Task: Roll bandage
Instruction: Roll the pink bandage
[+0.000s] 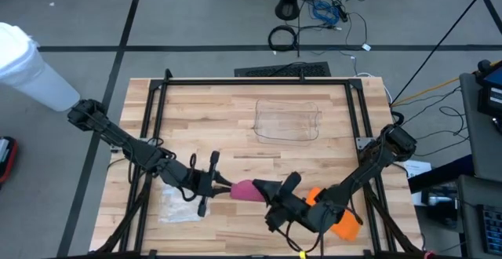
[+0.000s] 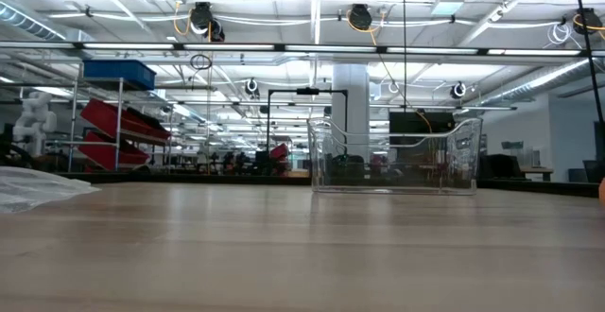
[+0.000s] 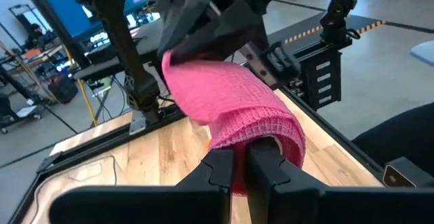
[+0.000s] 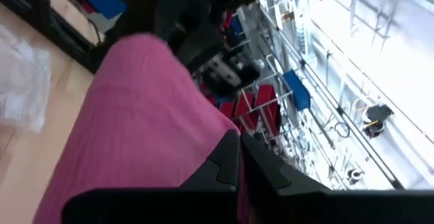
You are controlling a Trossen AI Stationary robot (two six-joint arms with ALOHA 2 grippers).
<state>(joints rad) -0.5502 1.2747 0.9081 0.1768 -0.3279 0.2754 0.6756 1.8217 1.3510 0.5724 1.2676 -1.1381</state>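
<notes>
A pink knit bandage (image 1: pixel 245 189) hangs above the table near its front edge, between my two grippers. My left gripper (image 1: pixel 226 187) comes at it from the table's left and is shut on one end. My right gripper (image 1: pixel 268 190) meets it from the right and is shut on the other end. In the left wrist view the bandage (image 3: pixel 230 95) runs as a wide band from my own fingers to the right gripper's dark body (image 3: pixel 203 13). In the right wrist view the bandage (image 4: pixel 135 129) fills the space ahead of the fingers. The low view shows neither gripper nor bandage. My left gripper pinches the bandage's left end (image 3: pixel 261 139) between its two fingers, which lie about level and come from the table's left. The knit curls over the fingertips in a rounded fold. The bandage is lifted clear of the table. My right gripper pinches the bandage's right end (image 4: pixel 203 149) between its two fingers, coming about level from the table's right. How many layers it has, I cannot tell. The band stretches away from the fingers toward the left gripper, clear of the table.
A clear plastic container (image 1: pixel 288 120) stands at the table's middle, toward the far side, and shows in the low view (image 2: pixel 392 156). A crumpled clear wrapper (image 1: pixel 176 204) lies at the near left. An orange object (image 1: pixel 343 221) lies under the right arm. A black frame (image 1: pixel 259 81) rims the table.
</notes>
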